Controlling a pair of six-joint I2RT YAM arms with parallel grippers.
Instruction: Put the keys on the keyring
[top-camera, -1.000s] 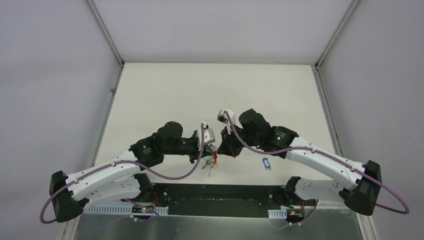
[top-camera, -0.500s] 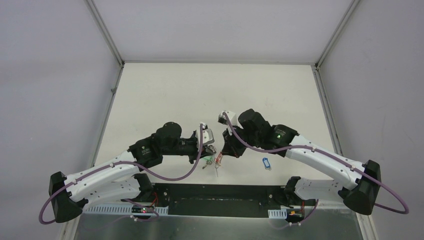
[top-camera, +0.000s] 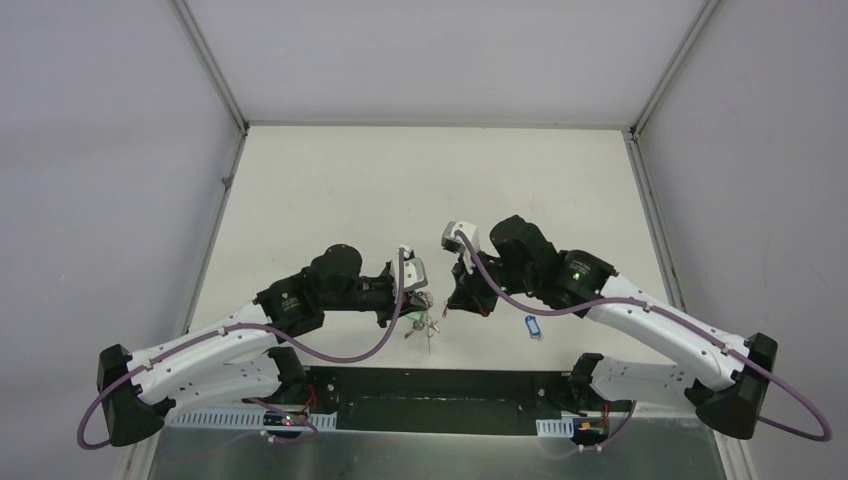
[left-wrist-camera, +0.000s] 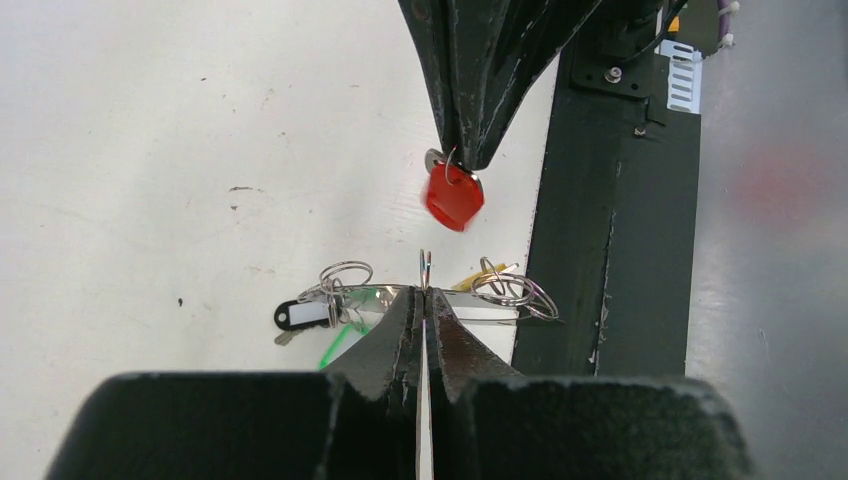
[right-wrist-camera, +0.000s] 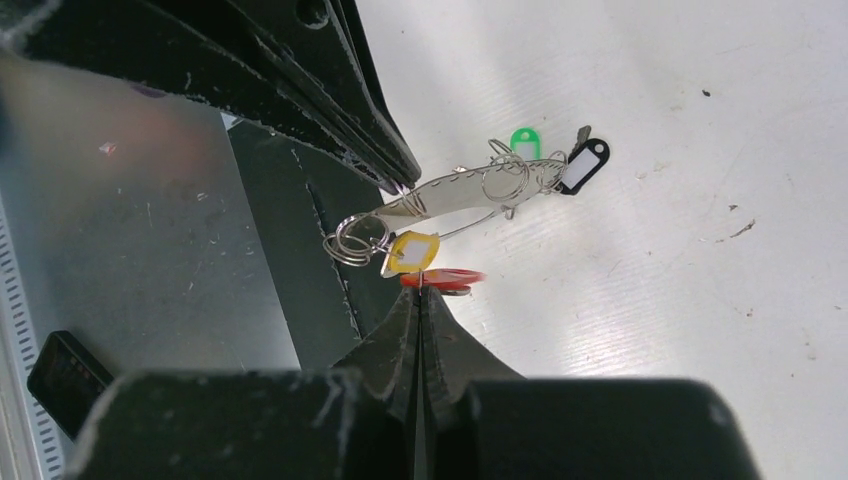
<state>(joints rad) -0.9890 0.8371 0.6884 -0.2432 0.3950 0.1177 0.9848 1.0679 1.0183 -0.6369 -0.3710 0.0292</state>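
top external: arms (top-camera: 220, 345) bent inward, left tool (left-wrist-camera: 423, 305) gripping the keyring (right-wrist-camera: 465, 190), right tool (right-wrist-camera: 421, 300) pinching red key (left-wrist-camera: 455, 195).

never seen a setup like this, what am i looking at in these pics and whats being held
These are two robot arms, a left arm and a right arm, bolted to the near edge of a white table. The wide picture comes from a fixed camera above and behind them. The other two come from a camera on each wrist, so the dark wedges at the bottom are that arm's own fingers. The left end effector is shut on the keyring, a thin hoop carrying split rings, a black tag, a green tag and a yellow tag. The right end effector is shut on a red key close to it. A blue key lies alone on the table.
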